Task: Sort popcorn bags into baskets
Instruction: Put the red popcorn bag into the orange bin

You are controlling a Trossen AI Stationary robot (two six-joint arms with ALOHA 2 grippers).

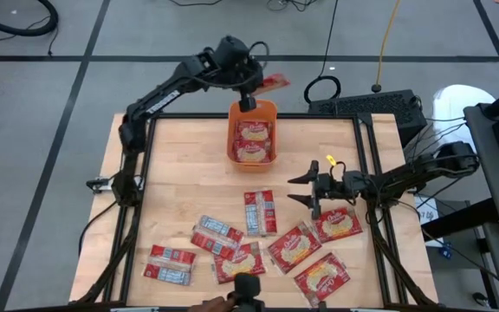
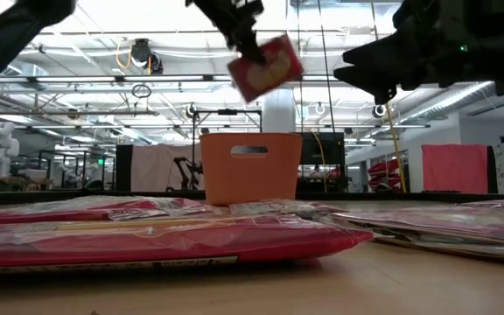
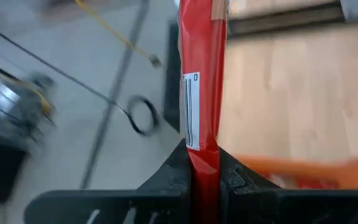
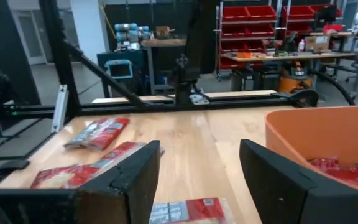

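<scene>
Left pincer clamps popcorn bag above orange basket | right pincer wide, per wrist view

The basket sits at the desk's far edge, middle, with bags lying inside. The left gripper hangs just above its far rim, holding one bag. Loose bags spread across the near half, and the right gripper hovers right of centre above them.
</scene>
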